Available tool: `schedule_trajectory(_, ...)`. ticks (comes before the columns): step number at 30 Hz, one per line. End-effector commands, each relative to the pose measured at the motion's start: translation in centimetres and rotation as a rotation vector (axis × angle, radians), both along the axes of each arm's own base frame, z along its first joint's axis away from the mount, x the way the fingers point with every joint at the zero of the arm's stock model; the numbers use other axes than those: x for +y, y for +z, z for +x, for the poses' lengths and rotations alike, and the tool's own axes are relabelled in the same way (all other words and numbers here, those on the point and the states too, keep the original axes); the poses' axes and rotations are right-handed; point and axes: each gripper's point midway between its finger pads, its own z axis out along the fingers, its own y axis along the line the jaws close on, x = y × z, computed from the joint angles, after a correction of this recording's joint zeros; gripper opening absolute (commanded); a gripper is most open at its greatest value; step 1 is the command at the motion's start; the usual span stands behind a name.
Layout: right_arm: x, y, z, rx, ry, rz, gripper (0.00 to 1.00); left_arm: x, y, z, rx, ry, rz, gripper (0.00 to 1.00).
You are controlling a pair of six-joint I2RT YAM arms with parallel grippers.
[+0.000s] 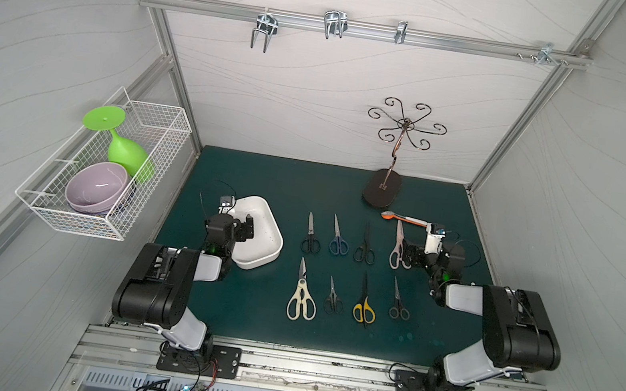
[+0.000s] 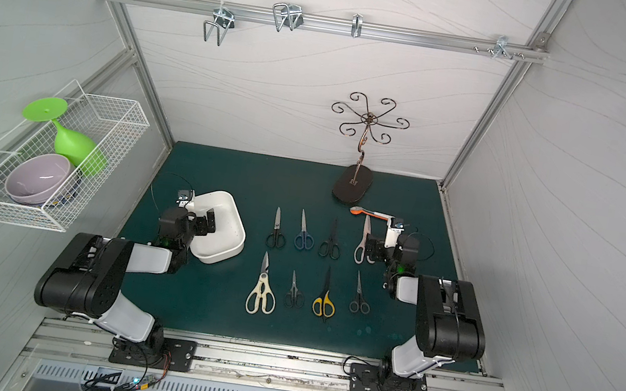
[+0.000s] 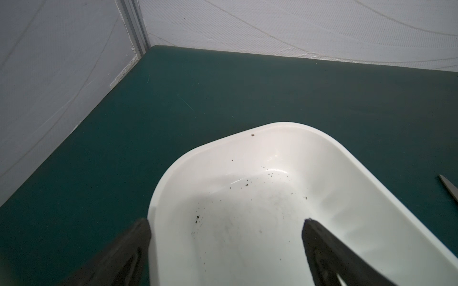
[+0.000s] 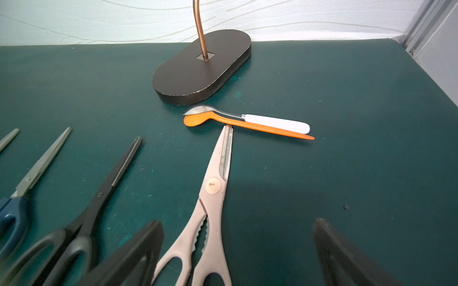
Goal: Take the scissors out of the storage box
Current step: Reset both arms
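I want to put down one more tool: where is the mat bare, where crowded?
Bare: the back strip between storage box and stand base; the front strip between the scissors and the rail. Crowded: the scissors rows and spoons.

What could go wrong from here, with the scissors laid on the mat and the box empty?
The left gripper is open, one of its fingers at the rim of the storage box; pulling away sideways might drag the box. The right gripper hangs open low over the pink scissors, whose tip seems to touch the orange spoon; a nudge could shift both. The black scissors lie close beside one of its fingers and might be brushed.
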Motion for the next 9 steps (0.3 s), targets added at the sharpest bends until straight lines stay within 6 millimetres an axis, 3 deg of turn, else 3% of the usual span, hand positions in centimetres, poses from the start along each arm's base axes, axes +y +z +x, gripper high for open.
schedule_trajectory(1, 0.32, 0.14, 0.03, -0.002, 0.015, 0.002, 0.99, -0.28, 0.68, 0.53, -0.031, -0.017, 0.005, 1.00)
schedule_trajectory(9, 0.33, 0.05, 0.00, 0.001, 0.012, 0.000, 0.99, -0.28, 0.74, 0.56, -0.032, -0.017, 0.005, 1.00)
